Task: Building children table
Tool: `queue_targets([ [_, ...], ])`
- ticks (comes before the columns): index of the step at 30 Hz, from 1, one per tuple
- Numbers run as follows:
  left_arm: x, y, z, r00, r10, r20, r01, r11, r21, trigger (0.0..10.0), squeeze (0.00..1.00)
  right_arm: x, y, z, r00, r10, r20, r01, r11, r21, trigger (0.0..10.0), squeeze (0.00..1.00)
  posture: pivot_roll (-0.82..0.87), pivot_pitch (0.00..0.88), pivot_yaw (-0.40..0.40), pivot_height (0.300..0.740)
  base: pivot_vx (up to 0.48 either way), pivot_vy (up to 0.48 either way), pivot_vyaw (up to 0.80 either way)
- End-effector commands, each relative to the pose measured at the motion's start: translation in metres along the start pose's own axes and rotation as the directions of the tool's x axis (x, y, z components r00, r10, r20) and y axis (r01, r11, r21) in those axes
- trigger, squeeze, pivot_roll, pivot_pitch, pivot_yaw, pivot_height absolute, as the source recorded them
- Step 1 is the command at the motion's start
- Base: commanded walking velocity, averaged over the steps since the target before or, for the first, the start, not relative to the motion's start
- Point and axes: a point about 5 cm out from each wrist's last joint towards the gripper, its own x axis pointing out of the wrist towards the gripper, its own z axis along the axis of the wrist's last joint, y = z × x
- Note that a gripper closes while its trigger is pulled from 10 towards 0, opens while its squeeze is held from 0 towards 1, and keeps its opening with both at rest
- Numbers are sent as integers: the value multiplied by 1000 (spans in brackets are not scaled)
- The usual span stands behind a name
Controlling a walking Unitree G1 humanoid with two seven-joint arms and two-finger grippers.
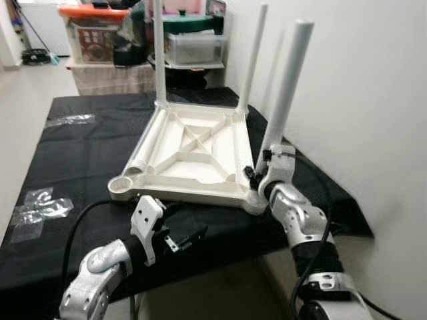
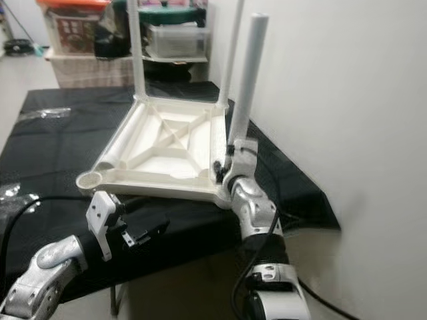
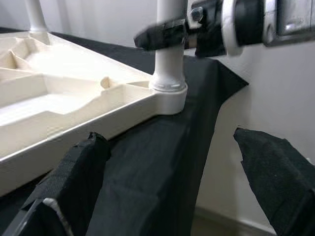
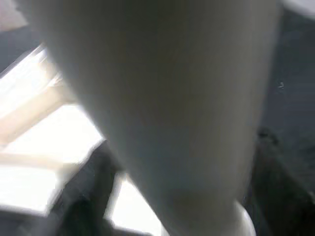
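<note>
In the left eye view we see the white plastic children's table point(image 1: 193, 150) lying upside down on the black-covered tabletop point(image 1: 80, 160), with 3 legs standing up from its corners. A fourth leg point(image 1: 141, 159) lies loose inside the frame beside the empty corner socket point(image 1: 122, 185). Our right gripper point(image 1: 259, 175) is clamped around the base of the near right leg point(image 1: 287, 87). We judge the table light, stiff and smooth, so a leg is best gripped low, near its socket.

In the right eye view, clear storage bins point(image 2: 175, 40) sit at the back; their contents are too small to tell.

In the left wrist view our left gripper point(image 3: 172, 191) hangs wide open, holding nothing, just short of the table's edge.

In the right wrist view the leg is a close blur.
</note>
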Motion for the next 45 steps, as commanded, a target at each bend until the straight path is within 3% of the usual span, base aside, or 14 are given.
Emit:
queue_targets([
  [1, 2, 2, 0, 1000, -7, -7, 7, 1000, 6, 10000, 0, 1, 3, 29, 990, 102, 100, -100, 995, -23, 10000, 1000, 32, 0, -72, 740, 0, 0, 0],
  [2, 2, 2, 0, 1000, -7, -7, 7, 1000, 6, 10000, 0, 1, 3, 29, 990, 102, 100, -100, 995, -23, 10000, 1000, 32, 0, -72, 740, 0, 0, 0],
  [3, 3, 2, -1, 1000, -7, -4, 7, 1000, 5, 10000, 0, -1, 1, 47, 956, 264, 129, -258, 964, -64, 10000, 0, 30, 0, -72, 740, 0, 0, 0],
  [9, 5, 0, -1, 1000, -9, 4, 9, 1000, 1, 10000, 0, -15, -6, 71, 818, 560, 130, -531, 823, -203, 10000, 0, 32, 0, -83, 740, 0, 0, 0],
  [10, 5, 0, -1, 1000, -8, 5, 8, 1000, 1, 10000, 0, -19, -6, 72, 794, 595, 121, -564, 797, -217, 1294, 0, 35, 0, -86, 740, 0, 0, 0],
  [11, 5, -1, -1, 1000, -5, 6, 5, 1000, 1, 10000, 0, -14, -6, 62, 829, 554, 71, -536, 825, -177, 0, 0, 37, 0, -90, 740, 0, 0, 0],
  [24, 0, -1, -1, 1000, 0, 0, 0, 1000, -2, 10000, 0, -7, -25, -13, 905, -422, -49, 420, 907, -39, 0, 0, 48, 0, -92, 740, 0, 0, 0],
  [26, 1, -1, -1, 1000, -4, 1, 4, 1000, -3, 10000, 0, -12, 15, -9, 977, -215, -9, 215, 977, -13, 10000, 0, 38, 0, -79, 740, 0, 0, 0],
  [27, 1, -1, -1, 1000, -8, -1, 8, 1000, -3, 10000, 0, -14, 24, 4, 991, -123, 55, 123, 992, 0, 10000, 1000, 33, 0, -78, 740, 0, 0, 0],
  [31, 1, 0, -1, 1000, -11, -4, 11, 1000, -1, 10000, 0, -15, 25, 26, 990, -15, 137, 17, 1000, -15, 10000, 1000, 28, 0, -78, 740, 0, 0, 0],
  [34, 2, 0, -1, 1000, -11, -1, 11, 1000, -1, 10000, 0, -11, 21, 56, 957, 238, 168, -230, 971, -64, 10000, 0, 22, 0, -78, 740, 0, 0, 0],
  [39, 4, -1, -2, 1000, -15, 3, 15, 1000, -4, 10000, 0, -22, 13, 67, 832, 549, 85, -523, 826, -211, 10000, 0, 24, 0, -81, 740, 0, 0, 0],
  [40, 5, -2, -2, 1000, -16, 3, 16, 1000, -4, 10000, 0, -25, 11, 65, 823, 564, 65, -535, 808, -246, 0, 0, 24, 0, -81, 740, 0, 0, 0],
  [45, 3, 0, -1, 1000, -7, 4, 7, 1000, -4, 10000, 0, -4, -13, 62, 982, 178, 64, -164, 971, -174, 0, 0, 31, 0, -89, 740, 0, 0, 0],
])
